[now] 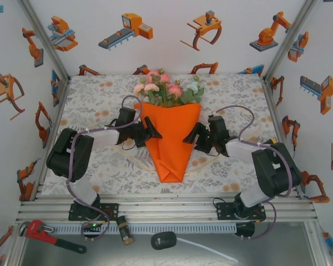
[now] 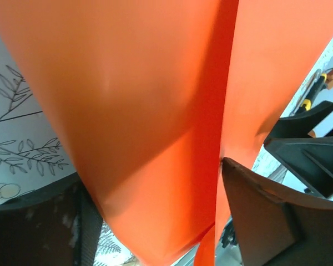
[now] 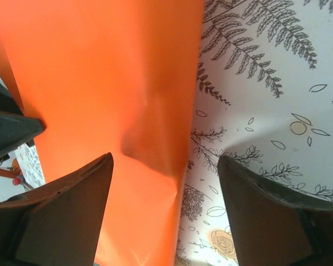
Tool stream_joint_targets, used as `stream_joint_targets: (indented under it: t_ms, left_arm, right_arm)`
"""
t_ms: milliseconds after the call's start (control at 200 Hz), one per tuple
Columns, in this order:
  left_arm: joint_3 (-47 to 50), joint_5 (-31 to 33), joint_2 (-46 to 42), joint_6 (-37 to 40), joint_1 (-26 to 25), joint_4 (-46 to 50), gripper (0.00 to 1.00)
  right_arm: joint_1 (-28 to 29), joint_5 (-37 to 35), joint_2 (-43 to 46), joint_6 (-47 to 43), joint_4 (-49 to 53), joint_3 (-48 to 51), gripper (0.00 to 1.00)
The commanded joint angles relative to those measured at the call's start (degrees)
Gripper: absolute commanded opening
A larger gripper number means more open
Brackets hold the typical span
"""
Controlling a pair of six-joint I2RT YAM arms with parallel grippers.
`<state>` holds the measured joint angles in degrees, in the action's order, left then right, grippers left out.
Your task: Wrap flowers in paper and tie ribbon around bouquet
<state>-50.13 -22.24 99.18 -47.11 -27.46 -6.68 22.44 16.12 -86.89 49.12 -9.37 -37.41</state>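
The bouquet lies in the middle of the table as an orange paper cone, its point toward the arms. Pink and cream flowers with green leaves stick out of its wide far end. At the cone's left edge, my left gripper stands open; its dark fingers straddle the paper without pinching it. My right gripper is open at the cone's right edge, and that paper edge lies between its fingers. A pale strip, perhaps the ribbon, lies on the cloth beside the cone's lower part.
Patterned walls and aluminium posts close in the leaf-printed tablecloth on three sides. On the front ledge lie a red pipe wrench and a black plug with a white cable. The cloth to either side of the cone is bare but for the pale strip and my arms over it.
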Motion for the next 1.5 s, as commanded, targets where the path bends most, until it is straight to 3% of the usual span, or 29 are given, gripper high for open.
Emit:
stream_joint_targets:
  t_ms: [0, 230, 641, 821, 1006, 1191, 1497]
  left_arm:
    - [-0.6, 6.3, -1.6, 3.2, 0.0, 7.0, 0.8]
    - [-1.0, 9.5, -4.7, 4.6, 0.0, 10.0, 0.87]
    - [-0.8, 14.2, -13.4, 5.9, 0.5, 13.0, 0.88]
    - [0.1, 18.4, -20.0, 5.9, 4.9, 17.2, 0.88]
    - [1.6, 28.5, -27.5, 3.6, 16.3, 29.3, 0.87]
    - [6.5, 33.7, -32.4, 2.6, 25.9, 32.8, 0.87]
    - [8.9, 33.1, -34.0, -0.2, 28.2, 30.7, 0.87]
  right_arm:
    - [0.3, -4.5, 2.7, -1.8, 4.3, -2.0, 0.78]
    - [0.3, -4.8, 4.1, -2.4, 5.4, -3.0, 0.79]
    - [-1.9, -8.1, 8.8, -6.1, 12.0, -7.2, 0.81]
    - [-10.0, -10.8, 13.1, -8.1, 17.0, -7.9, 0.81]
    - [-24.8, -18.7, 14.8, -11.7, 26.5, -8.4, 0.82]
    - [-34.1, -18.0, 9.3, -13.8, 26.5, -8.8, 0.84]
    - [-39.4, -21.6, -5.1, -16.7, 21.9, -19.2, 0.76]
